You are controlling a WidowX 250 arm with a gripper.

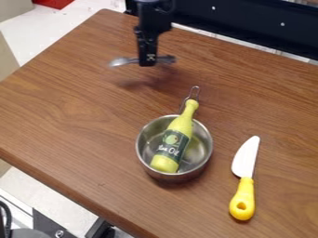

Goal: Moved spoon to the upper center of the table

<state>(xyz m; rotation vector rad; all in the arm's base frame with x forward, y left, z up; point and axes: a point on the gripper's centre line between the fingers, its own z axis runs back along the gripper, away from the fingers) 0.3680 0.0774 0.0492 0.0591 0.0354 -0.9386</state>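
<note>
The black gripper [148,63] hangs over the upper middle part of the wooden table [68,97], shut on the spoon. The metal spoon [123,61] lies crosswise in its grasp, with the bowl to the left and the short handle end sticking out on the right. Spoon and gripper are held above the surface, and a soft shadow falls on the wood below them.
A steel pot [204,152] with its handle toward the back holds a yellow-green toy bottle [175,140]. To the right lies a toy knife [246,163] with a yellow handle. A dark rail [248,25] runs behind the table's back edge.
</note>
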